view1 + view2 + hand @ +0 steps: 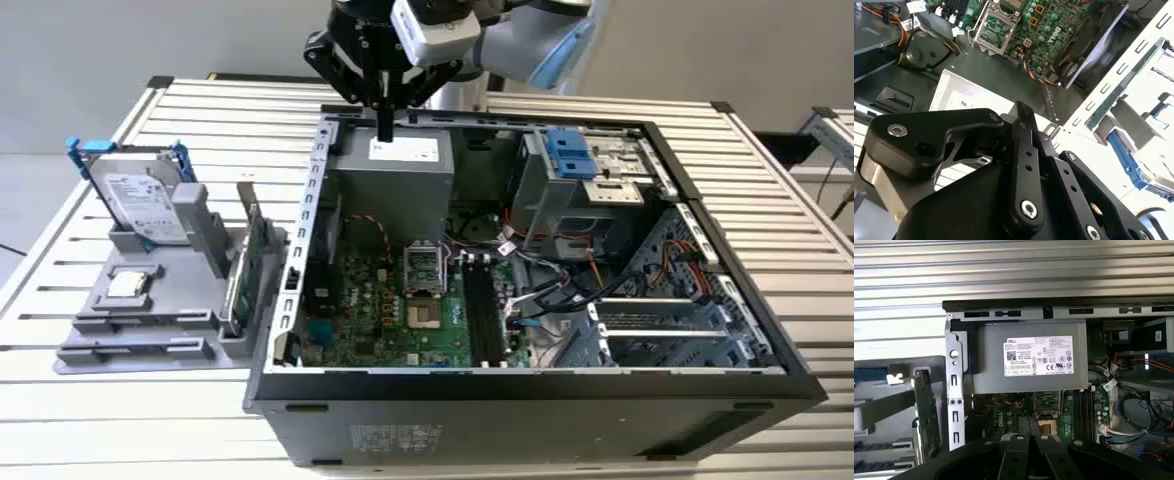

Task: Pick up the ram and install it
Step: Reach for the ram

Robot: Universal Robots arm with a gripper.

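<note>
Ram (238, 290) not yet picked up; tool (386, 130) empty above the case.
Tool hangs over the rear of the open computer case (534, 410), above the grey power supply (400, 165), its 2 fingers pressed together with nothing between them. Ram appears to stand on edge in the grey rack (134, 320) on the desk (94, 420), just beside the case on the exterior view's left, next to a taller green card (264, 260). Memory slots (478, 310) on the motherboard look bare. Judged progress: 0 of 2 steps done; pickup and install both remain.
</note>
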